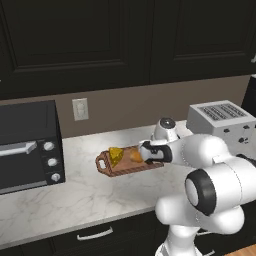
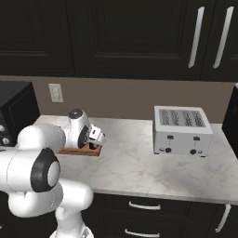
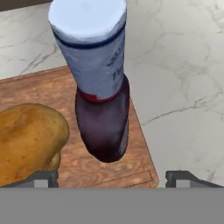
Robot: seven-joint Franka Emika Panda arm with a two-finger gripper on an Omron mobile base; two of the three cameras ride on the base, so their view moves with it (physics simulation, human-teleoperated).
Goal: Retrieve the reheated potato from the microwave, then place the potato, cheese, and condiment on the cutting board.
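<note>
The condiment (image 3: pixel 103 87), a dark bottle with a light label and pale cap, stands upright on the right end of the cutting board (image 3: pixel 35 87). My gripper (image 3: pixel 113 177) is open, one fingertip on each side of the bottle's base and clear of it. The potato (image 3: pixel 26 140) lies on the board just left of the bottle. In the left base view the cheese (image 1: pixel 116 156) and potato (image 1: pixel 136 156) rest on the cutting board (image 1: pixel 107 167), with the gripper (image 1: pixel 144 153) at the board's right end. The hand (image 2: pixel 95 135) hangs over the cutting board (image 2: pixel 76 151). The microwave is out of view.
A black toaster oven (image 1: pixel 27 145) with knobs stands on the counter at the left. A silver toaster (image 1: pixel 222 122) (image 2: pixel 181 130) stands at the right. Bare marble counter (image 2: pixel 130 167) lies between the board and the toaster. Dark cabinets hang above.
</note>
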